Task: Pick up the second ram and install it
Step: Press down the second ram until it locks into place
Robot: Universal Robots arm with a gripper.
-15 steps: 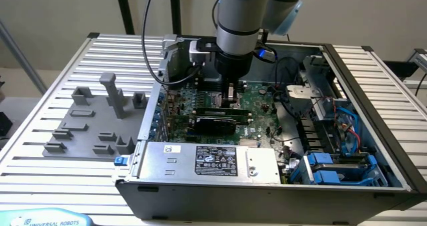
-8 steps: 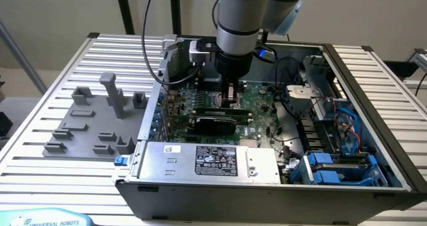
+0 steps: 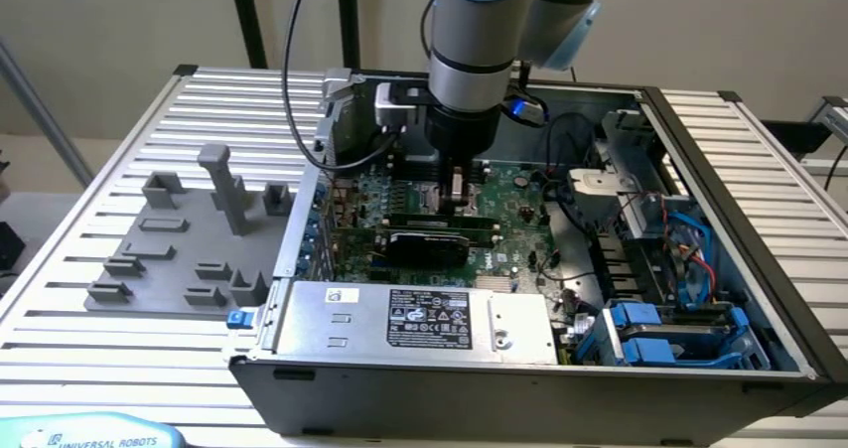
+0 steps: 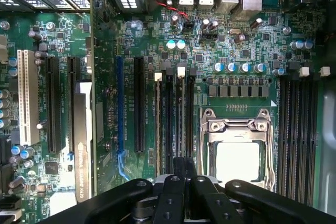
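You had the open computer case [image 3: 742,369] on the slatted table [image 3: 119,369], with the fixture blocks [image 3: 186,239] beside it toward the exterior view's left. Inside the case, the motherboard [image 3: 510,195] lay on the floor, the power supply [image 3: 417,319] sat along the near wall, and the drive bays [image 3: 662,334] stood toward the exterior view's right. The arm [image 3: 471,41] reached down from behind, its gripper [image 3: 458,205] over the memory slots [image 4: 176,114], which lay beside the processor socket [image 4: 236,150].

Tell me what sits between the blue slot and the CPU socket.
In the wrist view, a long black slot and then a bank of memory slots lie between the blue slot and the CPU socket.
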